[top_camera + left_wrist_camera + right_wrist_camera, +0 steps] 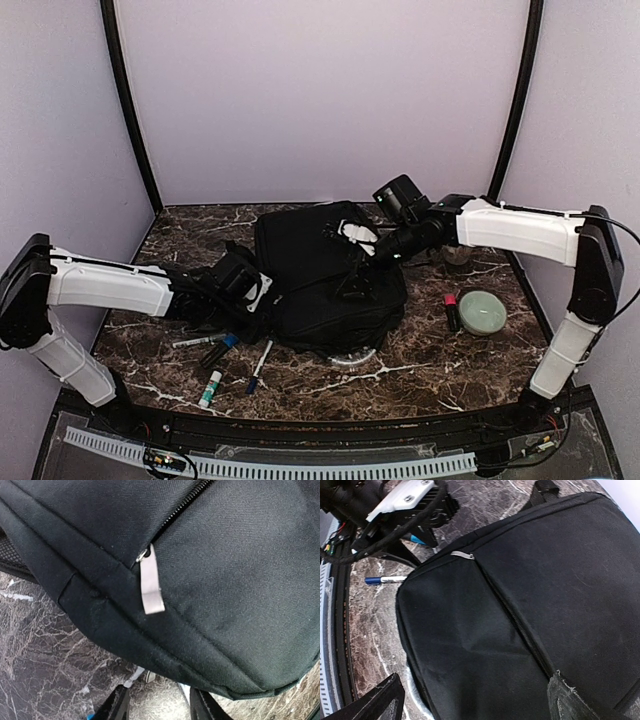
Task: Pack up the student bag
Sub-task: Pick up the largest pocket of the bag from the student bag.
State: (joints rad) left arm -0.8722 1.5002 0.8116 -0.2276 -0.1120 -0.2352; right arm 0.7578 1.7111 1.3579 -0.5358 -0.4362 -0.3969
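The left arm point(110, 285) lies low and nearly level across the table point(440, 370), reaching from 9 o'clock to the left edge of the student bag point(300, 250), which lies flat at the table's centre with its zips shut. A few pens point(258, 368) and a glue stick point(210, 388) are scattered at the bag's 7 o'clock. The left tool point(159, 705) stands partly open and holds nothing, and the grey zip pull point(151, 585) sits just ahead of it at its 12 o'clock. Opening the zip looks like the step in hand. It would go best if this tool closes squarely on the flat tab and draws it along the seam rather than lifting the fabric. The right arm point(515, 230) comes in from 3 o'clock with its elbow high and its forearm angled down over the bag's upper right. The right tool point(477, 702) is spread wide and empty above the cloth. Pressing down there could pin the soft bag so it does not slide with the pull. A green bowl point(483, 312) rests at the bag's 3 o'clock.
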